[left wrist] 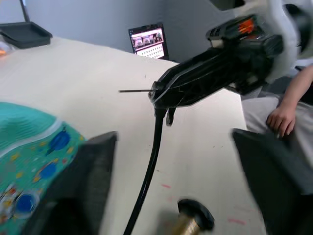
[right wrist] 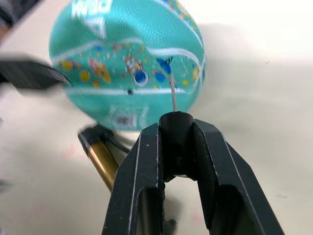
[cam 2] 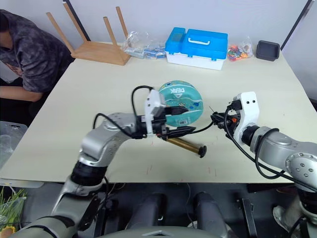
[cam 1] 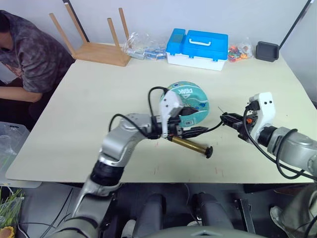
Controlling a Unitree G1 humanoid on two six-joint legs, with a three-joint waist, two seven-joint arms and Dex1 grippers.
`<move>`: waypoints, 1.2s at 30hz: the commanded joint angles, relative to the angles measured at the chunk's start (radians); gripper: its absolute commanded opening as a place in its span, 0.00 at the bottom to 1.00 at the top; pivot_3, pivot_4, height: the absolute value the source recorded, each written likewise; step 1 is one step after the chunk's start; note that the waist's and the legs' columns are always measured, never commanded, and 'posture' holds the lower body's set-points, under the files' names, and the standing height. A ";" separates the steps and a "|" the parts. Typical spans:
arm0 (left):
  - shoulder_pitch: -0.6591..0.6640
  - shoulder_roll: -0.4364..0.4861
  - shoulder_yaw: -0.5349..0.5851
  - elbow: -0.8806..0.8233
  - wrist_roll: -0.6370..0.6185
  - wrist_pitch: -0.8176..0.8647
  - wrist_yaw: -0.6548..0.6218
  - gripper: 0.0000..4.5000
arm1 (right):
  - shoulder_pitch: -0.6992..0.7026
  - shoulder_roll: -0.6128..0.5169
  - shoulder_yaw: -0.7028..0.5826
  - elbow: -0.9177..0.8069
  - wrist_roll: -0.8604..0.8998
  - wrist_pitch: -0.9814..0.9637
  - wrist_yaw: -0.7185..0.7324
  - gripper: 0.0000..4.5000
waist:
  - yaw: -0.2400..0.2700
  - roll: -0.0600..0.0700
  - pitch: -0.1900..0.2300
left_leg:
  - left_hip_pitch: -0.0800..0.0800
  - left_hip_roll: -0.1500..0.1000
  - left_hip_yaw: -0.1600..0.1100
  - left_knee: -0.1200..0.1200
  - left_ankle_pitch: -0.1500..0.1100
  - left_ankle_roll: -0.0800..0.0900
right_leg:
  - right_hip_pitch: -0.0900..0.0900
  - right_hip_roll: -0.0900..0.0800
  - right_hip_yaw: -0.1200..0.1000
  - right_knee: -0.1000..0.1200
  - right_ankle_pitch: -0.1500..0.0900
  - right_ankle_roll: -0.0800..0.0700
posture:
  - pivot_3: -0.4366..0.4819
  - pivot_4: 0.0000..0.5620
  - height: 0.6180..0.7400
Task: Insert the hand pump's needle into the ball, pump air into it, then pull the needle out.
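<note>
The teal ball (cam 1: pixel 192 100) rests mid-table, its white label patch and small dark valve hole (right wrist: pixel 129 91) facing my right gripper. The hand pump (cam 1: pixel 189 145) lies on the table just in front of the ball, with its black handle (cam 1: pixel 209 151) pointing right. My left gripper (cam 1: pixel 194 131) hovers open over the pump, its fingers (left wrist: pixel 93 181) spread wide beside the ball. The black hose (left wrist: pixel 149 171) runs right to my right gripper (right wrist: pixel 176 125), which is shut on the black fitting. The needle (right wrist: pixel 172 93) points at the ball, a short gap away.
A blue toolbox (cam 1: pixel 198 47), an upturned wooden stool (cam 1: pixel 94 47), bags of small items (cam 1: pixel 143 47) and a black tray (cam 1: pixel 267 50) line the table's far edge. A person (cam 1: pixel 25 54) sits at the left side. The near table edge is close to the pump.
</note>
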 commanded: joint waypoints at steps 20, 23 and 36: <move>0.280 0.333 0.408 -0.207 -0.318 0.070 -0.037 1.00 | -0.622 -0.212 0.529 -0.017 -0.615 0.225 0.633 0.07 | 0.006 0.003 0.003 | -0.003 0.006 0.001 -0.001 0.000 0.000 | -0.002 -0.002 -0.002 -0.007 0.001 0.000 | 0.48 0.27 1.00; 0.271 0.345 0.405 -0.200 -0.318 0.069 -0.024 1.00 | -0.632 -0.189 0.558 -0.004 -0.682 0.211 0.677 0.07 | 0.004 0.003 0.003 | -0.003 0.006 0.001 -0.001 0.000 0.000 | -0.002 -0.002 -0.002 -0.007 0.001 0.000 | 0.48 0.27 1.00; 0.149 0.417 0.280 -0.070 -0.209 0.051 -0.030 1.00 | -0.770 -0.049 0.754 0.050 -0.912 0.256 0.801 0.07 | 0.002 0.004 0.003 | -0.002 0.006 0.000 -0.002 0.000 0.000 | -0.002 -0.001 -0.003 -0.007 0.001 -0.002 | 0.48 0.27 1.00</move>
